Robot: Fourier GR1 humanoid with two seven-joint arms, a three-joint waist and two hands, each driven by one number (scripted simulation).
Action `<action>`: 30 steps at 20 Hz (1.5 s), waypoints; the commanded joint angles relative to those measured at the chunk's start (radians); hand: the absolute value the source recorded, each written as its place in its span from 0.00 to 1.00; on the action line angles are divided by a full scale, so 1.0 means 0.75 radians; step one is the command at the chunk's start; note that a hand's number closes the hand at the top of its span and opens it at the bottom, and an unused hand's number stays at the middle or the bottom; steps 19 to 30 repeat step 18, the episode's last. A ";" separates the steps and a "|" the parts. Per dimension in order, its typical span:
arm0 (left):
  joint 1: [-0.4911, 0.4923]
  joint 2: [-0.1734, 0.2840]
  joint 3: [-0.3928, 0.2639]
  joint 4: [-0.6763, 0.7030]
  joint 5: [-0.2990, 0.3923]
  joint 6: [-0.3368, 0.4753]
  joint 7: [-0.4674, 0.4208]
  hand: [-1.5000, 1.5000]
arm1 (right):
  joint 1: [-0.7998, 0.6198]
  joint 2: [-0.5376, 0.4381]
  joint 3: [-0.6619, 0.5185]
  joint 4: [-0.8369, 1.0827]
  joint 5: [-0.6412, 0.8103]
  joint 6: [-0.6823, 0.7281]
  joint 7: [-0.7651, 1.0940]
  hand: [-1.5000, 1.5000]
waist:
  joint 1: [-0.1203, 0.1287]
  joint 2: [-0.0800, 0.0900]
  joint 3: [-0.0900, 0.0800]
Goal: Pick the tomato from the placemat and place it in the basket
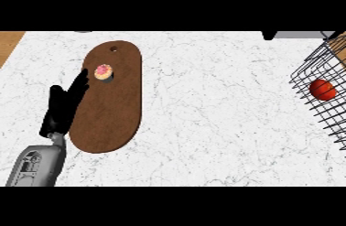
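**Red tomato sits in the wire basket**

Red and round, the tomato (322, 89) lies inside the black wire basket (307, 67) at the tabletop's (216, 120) right edge, so the placing looks done. The left robot hand (64, 106) rests open and empty beside the brown placemat (111, 106), where a small cupcake (103, 72) stands.

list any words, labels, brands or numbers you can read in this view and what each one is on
None: no readable text shows anywhere in the head view.
The brown placemat is plain, with only a small hole near its far end.
The pink-topped cupcake on it has no label.
The tomato and the wire basket carry no markings.
The left hand and the marble counter show no writing.
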 commanded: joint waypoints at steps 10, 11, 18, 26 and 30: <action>0.110 -0.010 0.007 -0.043 0.000 -0.011 -0.070 0.50 | -0.053 -0.244 -0.351 0.285 -0.205 -0.121 0.066 0.00 | -0.004 -0.001 0.000; 0.047 0.023 0.032 -0.005 0.011 -0.031 -0.031 0.50 | -0.018 -0.287 -0.409 0.361 -0.227 -0.124 0.017 0.00 | -0.011 0.003 0.001; 0.108 0.008 0.009 -0.115 0.012 -0.035 -0.014 0.50 | 0.174 -0.555 -0.531 0.721 -0.269 0.004 -0.283 0.00 | 0.005 0.006 0.006; 0.108 0.008 0.009 -0.115 0.012 -0.035 -0.014 0.50 | 0.174 -0.555 -0.531 0.721 -0.269 0.004 -0.283 0.00 | 0.005 0.006 0.006; 0.108 0.008 0.009 -0.115 0.012 -0.035 -0.014 0.50 | 0.174 -0.555 -0.531 0.721 -0.269 0.004 -0.283 0.00 | 0.005 0.006 0.006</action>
